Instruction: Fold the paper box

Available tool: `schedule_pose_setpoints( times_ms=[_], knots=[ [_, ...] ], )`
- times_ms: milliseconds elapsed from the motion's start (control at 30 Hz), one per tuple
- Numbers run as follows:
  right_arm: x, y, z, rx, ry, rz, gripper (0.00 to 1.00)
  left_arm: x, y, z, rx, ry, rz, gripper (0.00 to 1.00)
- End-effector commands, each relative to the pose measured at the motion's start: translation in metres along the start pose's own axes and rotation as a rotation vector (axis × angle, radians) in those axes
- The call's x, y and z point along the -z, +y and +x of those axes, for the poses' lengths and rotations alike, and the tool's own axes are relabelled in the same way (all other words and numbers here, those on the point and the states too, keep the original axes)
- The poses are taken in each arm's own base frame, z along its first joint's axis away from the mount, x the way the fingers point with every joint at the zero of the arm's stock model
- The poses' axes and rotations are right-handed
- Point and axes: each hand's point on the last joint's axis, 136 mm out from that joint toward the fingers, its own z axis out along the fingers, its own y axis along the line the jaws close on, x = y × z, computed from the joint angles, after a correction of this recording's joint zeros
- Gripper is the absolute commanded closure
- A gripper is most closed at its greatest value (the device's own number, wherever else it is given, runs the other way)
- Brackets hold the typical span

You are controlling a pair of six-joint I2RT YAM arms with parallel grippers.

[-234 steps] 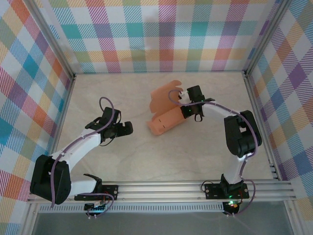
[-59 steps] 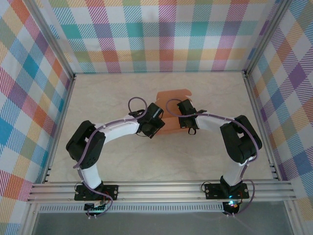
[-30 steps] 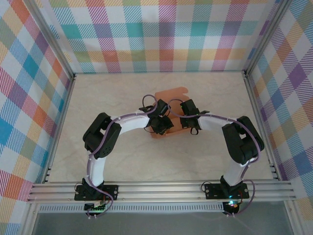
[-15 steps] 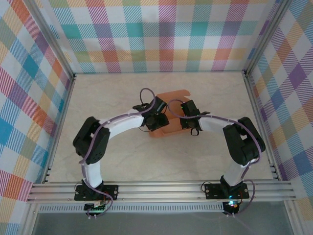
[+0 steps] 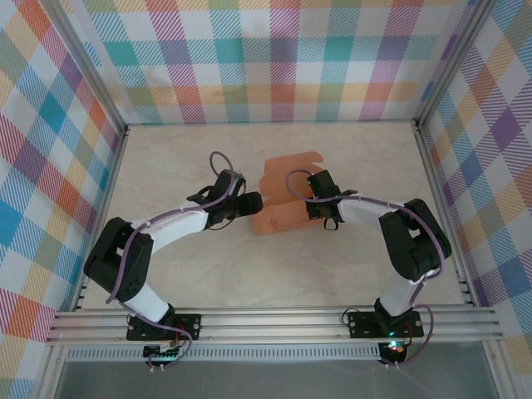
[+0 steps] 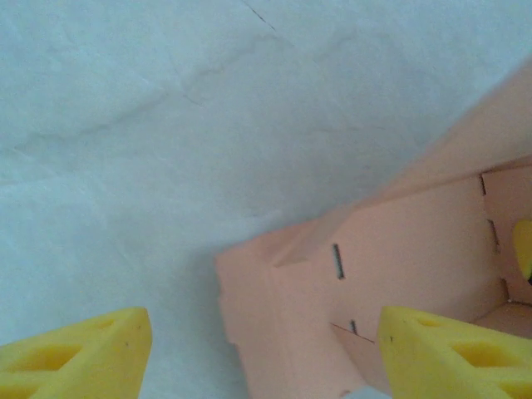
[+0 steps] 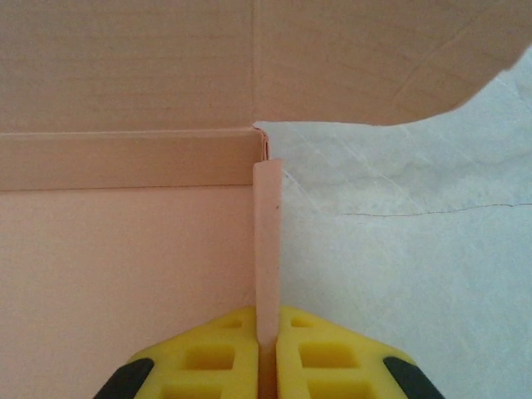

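Note:
The paper box is salmon-orange card, partly folded, lying mid-table with its lid flap spread toward the back. My right gripper is shut on the box's right side wall, which stands on edge between its yellow fingers. My left gripper hangs just left of the box, jaws open and apart from the card. In the left wrist view the box's near left corner lies between the spread yellow fingertips, untouched.
The pale tabletop is ringed by plaid walls and aluminium rails. Both arms reach in from the near edge and meet around the box.
My left gripper has partly closed and moved in from the left, up to the box's left end. The right gripper has kept its hold and moved a little lower and toward the near edge.

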Motion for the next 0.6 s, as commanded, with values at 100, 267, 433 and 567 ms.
schedule_pose_setpoints(
  times_ms=[100,267,433,567],
  knots=[
    [-0.002,0.002,0.013,0.002,0.037,-0.026,0.9,-0.002,-0.024,-0.036,-0.022,-0.096,0.231,0.33],
    [-0.004,0.002,0.013,0.001,0.039,-0.027,0.9,-0.027,-0.033,-0.03,-0.013,-0.022,0.267,0.4],
    [-0.003,0.002,0.011,-0.001,0.036,-0.027,0.9,-0.045,-0.039,-0.019,-0.003,0.016,0.288,0.43],
    [-0.004,0.002,0.012,-0.003,0.039,-0.027,0.9,-0.052,-0.052,-0.011,-0.028,0.038,0.304,0.43]
  ],
)
